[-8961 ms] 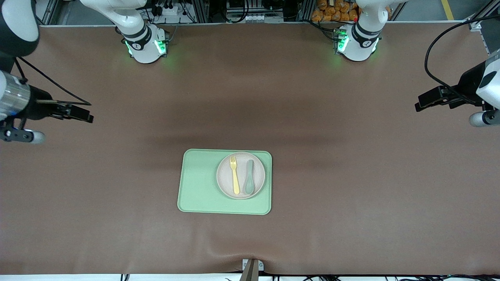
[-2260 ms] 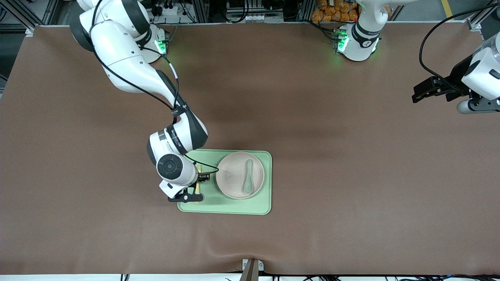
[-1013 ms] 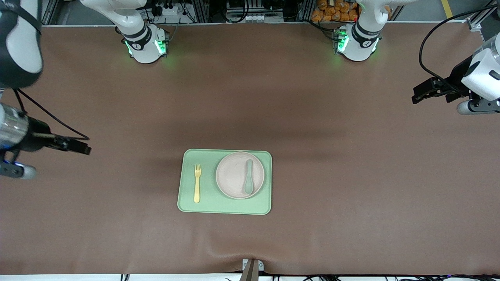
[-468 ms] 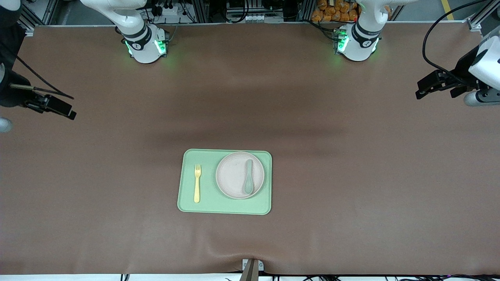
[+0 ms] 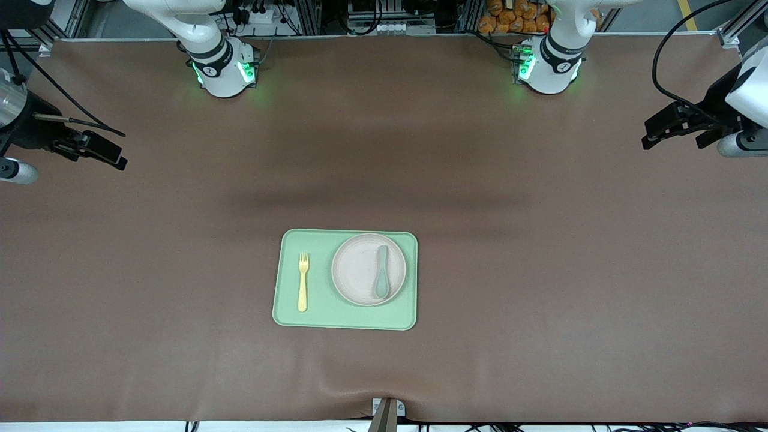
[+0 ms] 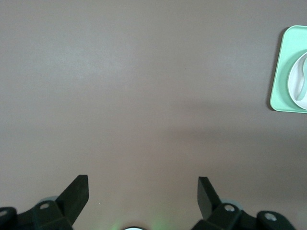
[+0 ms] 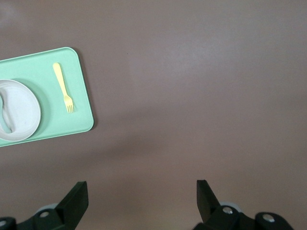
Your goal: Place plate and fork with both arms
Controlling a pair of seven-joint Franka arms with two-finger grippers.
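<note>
The off-white plate [image 5: 360, 270] sits on the light green tray [image 5: 318, 318], toward the left arm's end of it. The yellow fork [image 5: 303, 282] lies flat on the tray beside the plate, toward the right arm's end. My right gripper [image 5: 102, 150] hangs open and empty over the bare table at the right arm's end, far from the tray. My left gripper [image 5: 660, 129] hangs open and empty over the table's other end. The right wrist view shows its open gripper [image 7: 142, 194], the fork [image 7: 63, 87] and the plate [image 7: 21, 108]. The left wrist view shows its open gripper [image 6: 143, 191] and the plate's edge [image 6: 291, 81].
A grey-green knife [image 5: 381, 279] lies in the plate. The brown table mat [image 5: 540, 270] spreads around the tray. The two arm bases [image 5: 225, 69] [image 5: 549, 66] stand along the table edge farthest from the front camera.
The fork, once in the plate, now lies on the tray where my right gripper set it. My right arm has since swung away toward its end; my left gripper drifted slightly toward the bases.
</note>
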